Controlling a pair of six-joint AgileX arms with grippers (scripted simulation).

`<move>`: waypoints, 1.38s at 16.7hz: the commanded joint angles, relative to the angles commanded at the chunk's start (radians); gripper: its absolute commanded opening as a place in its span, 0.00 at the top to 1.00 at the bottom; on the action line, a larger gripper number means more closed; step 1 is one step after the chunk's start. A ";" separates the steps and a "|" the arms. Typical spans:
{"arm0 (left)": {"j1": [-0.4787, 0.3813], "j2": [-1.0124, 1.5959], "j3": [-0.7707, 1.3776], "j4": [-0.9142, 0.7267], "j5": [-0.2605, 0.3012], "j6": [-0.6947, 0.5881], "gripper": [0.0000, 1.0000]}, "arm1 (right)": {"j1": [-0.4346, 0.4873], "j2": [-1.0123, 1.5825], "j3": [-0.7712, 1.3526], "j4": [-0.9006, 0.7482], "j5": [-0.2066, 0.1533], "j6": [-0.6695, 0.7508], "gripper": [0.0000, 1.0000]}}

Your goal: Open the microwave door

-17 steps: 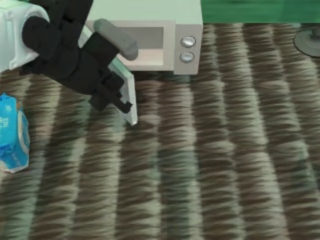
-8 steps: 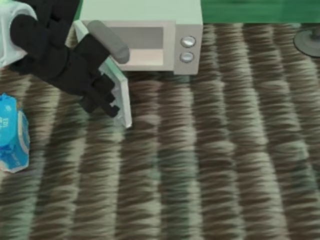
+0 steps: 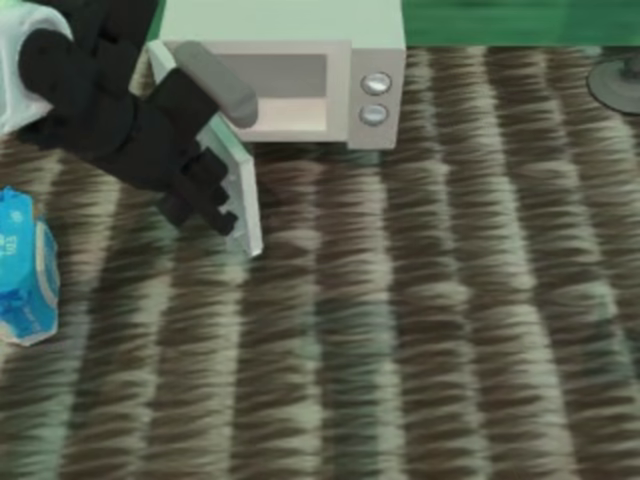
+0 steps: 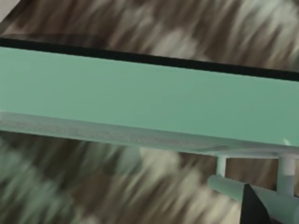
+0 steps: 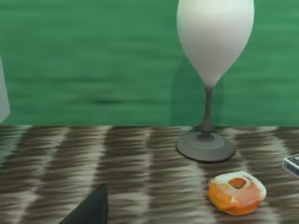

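One door: the microwave door stands swung wide off the microwave, its free edge pointing out over the table toward the camera's near side.
Microwave: sits at the far edge of the table, left of centre, cavity open to view, two silver knobs on its right front panel.
Left gripper: the left gripper is right at the door's outer end, black fingers touching the panel's free edge.
Fingers: closed in around the door's handle bar, by the look of it; the left wrist view shows one dark fingertip against that pale bar, with the green door edge close above.
Right gripper: only a dark tip shows in its own wrist view; spread or together, can't tell.
Around: blue packet at the table's left; wine glass, orange packet near it.
Surface: striped brown table.
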 joint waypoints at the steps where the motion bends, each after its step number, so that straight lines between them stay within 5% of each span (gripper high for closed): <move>1: 0.000 0.000 0.000 0.000 0.000 0.000 1.00 | 0.000 0.000 0.000 0.000 0.000 0.000 0.00; 16: -0.004 -0.001 -0.002 -0.002 0.007 0.000 1.00 | 0.000 0.000 0.000 0.000 0.000 0.000 0.00; 23: 0.052 -0.008 -0.004 -0.042 0.058 0.127 1.00 | 0.000 0.000 0.000 0.000 0.000 0.000 0.00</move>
